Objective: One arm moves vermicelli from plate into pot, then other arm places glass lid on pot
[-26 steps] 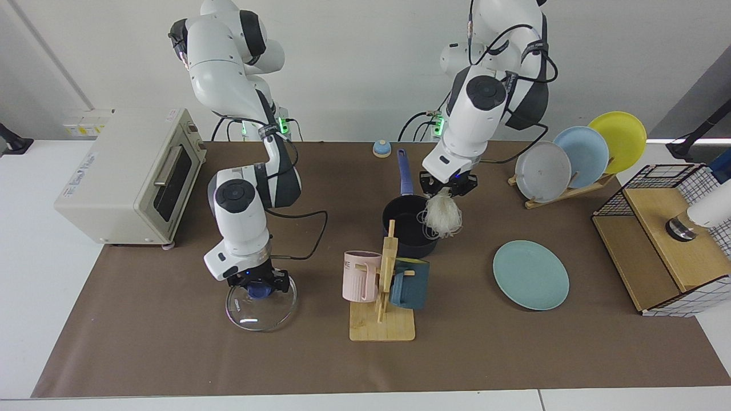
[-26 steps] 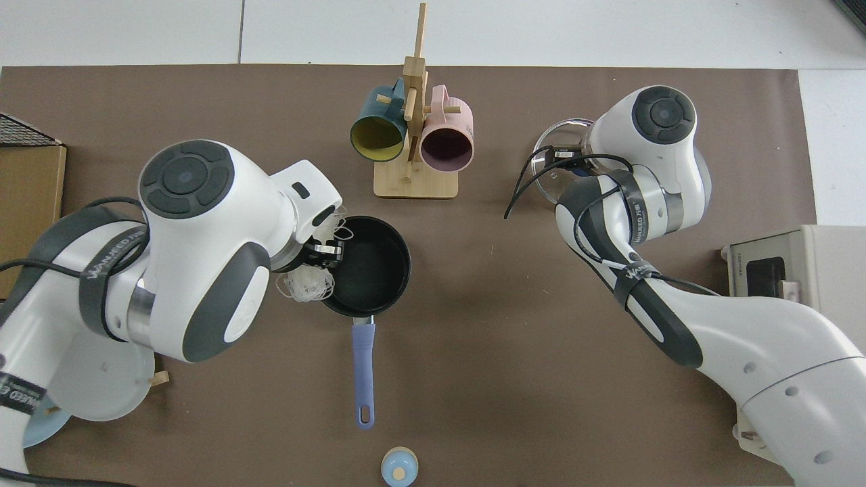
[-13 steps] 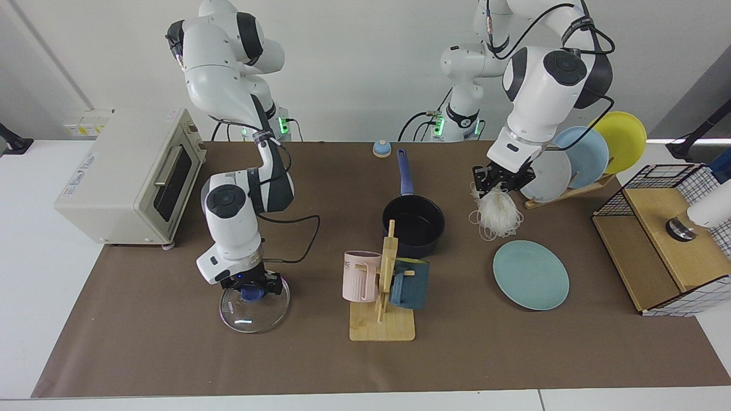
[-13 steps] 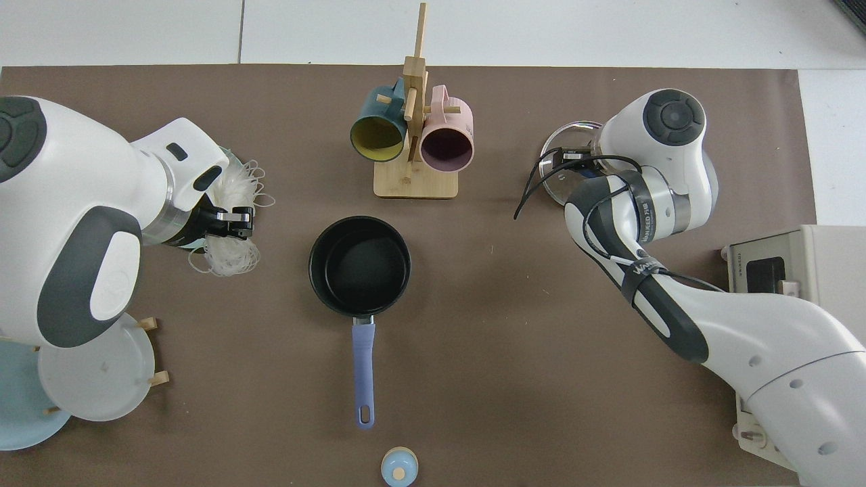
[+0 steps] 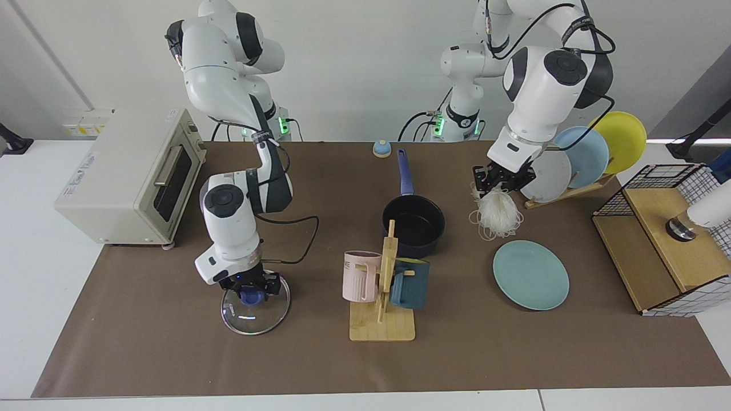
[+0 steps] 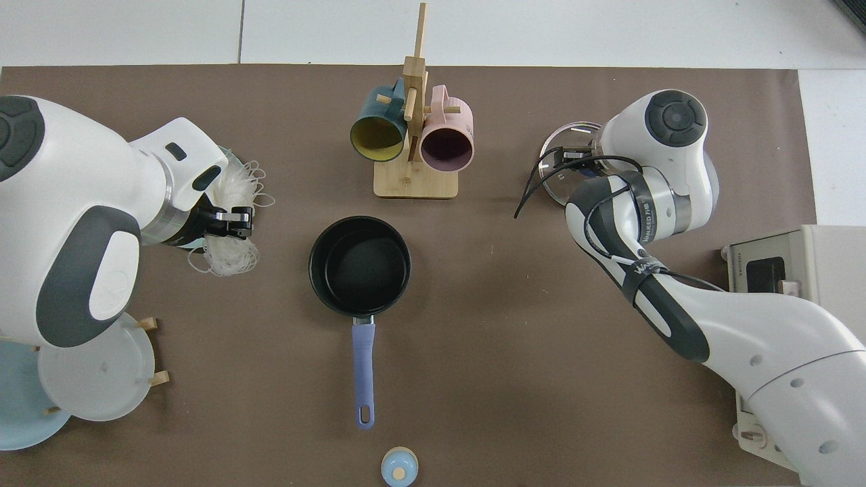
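Hanging from the left pincer (image 5: 495, 184), which is clenched on its top, the vermicelli (image 5: 495, 212) is a whitish, translucent tangle of thin looping strands, held in the air between the empty black-lined pot (image 5: 413, 225) and the bare teal plate (image 5: 531, 274). At the worktop's other side, the right pincer (image 5: 251, 285) has opened around the blue knob of the glass lid (image 5: 255, 311).

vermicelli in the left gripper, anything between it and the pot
Nothing visible. The whitish vermicelli bunch hangs from the left gripper, with only bare brown table between it and the open dark navy pot. The wooden mug rack stands nearer the camera.
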